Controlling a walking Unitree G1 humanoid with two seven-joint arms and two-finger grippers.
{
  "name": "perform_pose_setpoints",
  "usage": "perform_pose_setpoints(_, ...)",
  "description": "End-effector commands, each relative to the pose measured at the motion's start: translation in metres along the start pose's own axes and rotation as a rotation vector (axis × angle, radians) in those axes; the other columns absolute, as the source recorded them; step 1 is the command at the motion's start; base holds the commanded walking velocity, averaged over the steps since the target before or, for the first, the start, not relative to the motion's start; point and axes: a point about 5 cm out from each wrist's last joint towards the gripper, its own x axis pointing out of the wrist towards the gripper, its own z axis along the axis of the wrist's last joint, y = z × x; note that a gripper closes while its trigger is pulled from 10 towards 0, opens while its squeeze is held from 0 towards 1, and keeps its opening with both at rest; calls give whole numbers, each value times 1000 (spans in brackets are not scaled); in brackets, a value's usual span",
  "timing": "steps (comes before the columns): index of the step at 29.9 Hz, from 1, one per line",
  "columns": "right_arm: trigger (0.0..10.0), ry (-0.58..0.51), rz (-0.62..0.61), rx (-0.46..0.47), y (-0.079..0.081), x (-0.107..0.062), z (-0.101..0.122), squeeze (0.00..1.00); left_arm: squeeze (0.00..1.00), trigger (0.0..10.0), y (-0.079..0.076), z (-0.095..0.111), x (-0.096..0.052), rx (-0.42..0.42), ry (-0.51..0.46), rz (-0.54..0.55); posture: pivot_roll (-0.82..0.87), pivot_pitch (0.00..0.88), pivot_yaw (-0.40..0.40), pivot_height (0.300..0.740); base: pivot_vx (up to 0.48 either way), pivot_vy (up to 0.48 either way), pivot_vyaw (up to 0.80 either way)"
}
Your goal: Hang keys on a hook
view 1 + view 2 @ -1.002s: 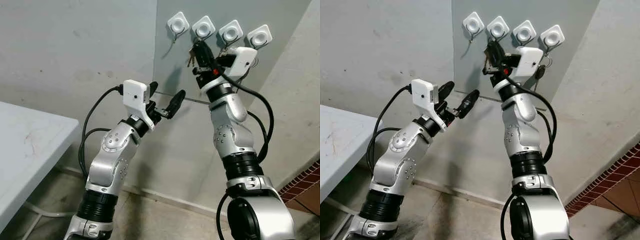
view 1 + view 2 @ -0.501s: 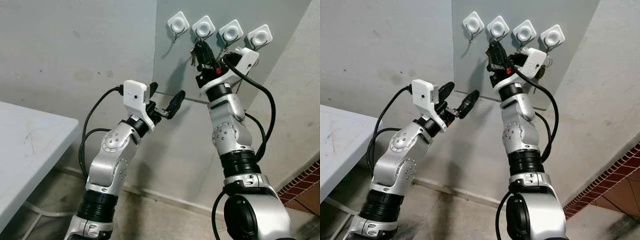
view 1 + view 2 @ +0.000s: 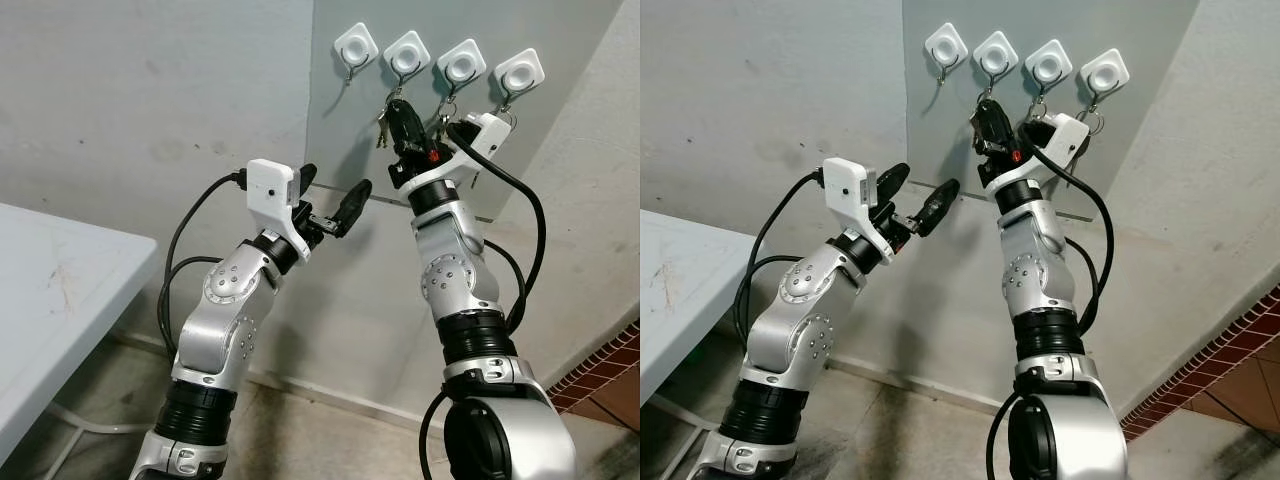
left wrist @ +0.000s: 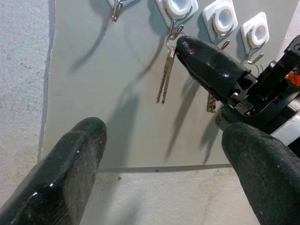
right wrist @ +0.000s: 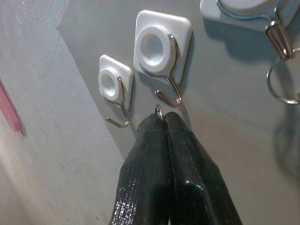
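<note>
A: Head view first: what is the right end effector (image 3: 397,104) doing?

B: Raised to the grey panel (image 3: 345,140), fingers pressed together on the keys (image 3: 381,124), just under the second hook (image 3: 407,53) of four white ones. The left end effector (image 3: 333,198) hovers lower, fingers apart, holding nothing.

A: Left wrist view?

B: Its two fingers (image 4: 70,168) spread wide. Beyond them, slim silver keys (image 4: 165,77) dangle against the panel from a ring pinched by the right end effector (image 4: 187,47).

A: Right wrist view?

B: Fingers (image 5: 145,159) shut tight, the key ring (image 5: 159,111) poking out at the tips, just beneath the hook's wire (image 5: 171,89).
</note>
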Motion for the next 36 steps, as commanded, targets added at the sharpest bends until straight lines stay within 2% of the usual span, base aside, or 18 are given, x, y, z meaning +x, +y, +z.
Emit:
perform_pose_setpoints(1,10000,-31,22,-7,2,1,7,0,0,10000,0,3,-1,-3,-7,5,-22,6,-37,740,0,0,0)
perform_pose_setpoints(7,10000,-69,60,-1,7,3,12,0,0,10000,0,3,0,-8,-9,8,-20,4,-38,740,0,0,0)
perform_pose_setpoints(17,10000,-94,27,25,4,7,18,0,0,10000,0,4,0,-12,-11,8,-19,0,-41,740,0,0,0)
perform_pose_setpoints(36,10000,-23,-4,162,0,4,2,0,0,10000,-1,5,0,-24,-16,15,-16,5,-43,740,0,0,0)
